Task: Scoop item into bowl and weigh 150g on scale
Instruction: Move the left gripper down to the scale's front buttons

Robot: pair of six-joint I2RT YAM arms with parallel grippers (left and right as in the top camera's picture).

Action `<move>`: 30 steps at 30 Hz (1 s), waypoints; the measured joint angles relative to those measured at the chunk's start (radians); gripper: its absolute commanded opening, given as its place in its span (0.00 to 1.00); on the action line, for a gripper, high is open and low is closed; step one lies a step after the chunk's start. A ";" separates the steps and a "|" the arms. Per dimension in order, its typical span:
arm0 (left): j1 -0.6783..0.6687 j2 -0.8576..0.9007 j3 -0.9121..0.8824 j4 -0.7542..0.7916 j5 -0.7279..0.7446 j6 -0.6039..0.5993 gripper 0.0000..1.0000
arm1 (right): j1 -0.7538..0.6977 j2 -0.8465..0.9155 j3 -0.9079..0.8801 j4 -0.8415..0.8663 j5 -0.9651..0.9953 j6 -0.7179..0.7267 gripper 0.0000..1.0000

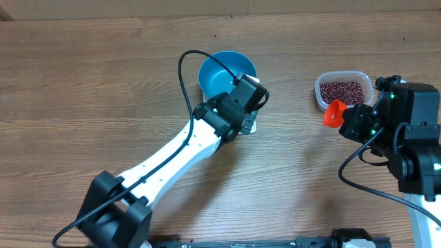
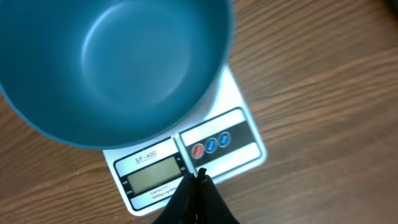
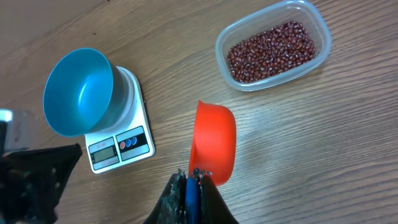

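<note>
The empty blue bowl (image 3: 78,93) sits on the scale (image 3: 118,148), whose display shows no legible figure. The left gripper (image 2: 198,180), fingers pressed together on nothing, hovers at the scale's front edge, by the buttons. Right of the scale, the right gripper (image 3: 191,180) clamps an empty orange scoop (image 3: 213,143) (mouth tilted). Farther from the scale, beans (image 3: 273,50) fill a clear tub (image 3: 231,81). Best zero the scale first, then scoop shallow, carry level and tip gradually.

Overhead looks straight down, far. Left wrist nears scale (image 2: 155,160) and bowl (image 2: 112,62); right wrist shares them at nine o'clock.
</note>
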 measured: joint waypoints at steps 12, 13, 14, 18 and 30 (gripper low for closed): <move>0.001 0.144 0.000 0.011 -0.008 -0.027 0.04 | 0.000 0.000 0.000 0.002 0.000 0.000 0.04; 0.001 0.144 0.000 0.014 -0.008 -0.027 0.04 | 0.000 0.000 0.000 0.003 0.000 0.000 0.04; 0.001 0.144 0.000 0.018 -0.008 -0.029 0.04 | 0.000 0.000 0.000 0.003 0.000 0.001 0.04; 0.001 0.144 0.000 0.022 -0.008 -0.031 0.04 | 0.000 0.000 0.000 0.005 0.000 0.000 0.04; 0.001 0.216 0.000 0.037 -0.012 -0.033 0.04 | 0.000 0.000 0.000 0.018 0.000 0.000 0.04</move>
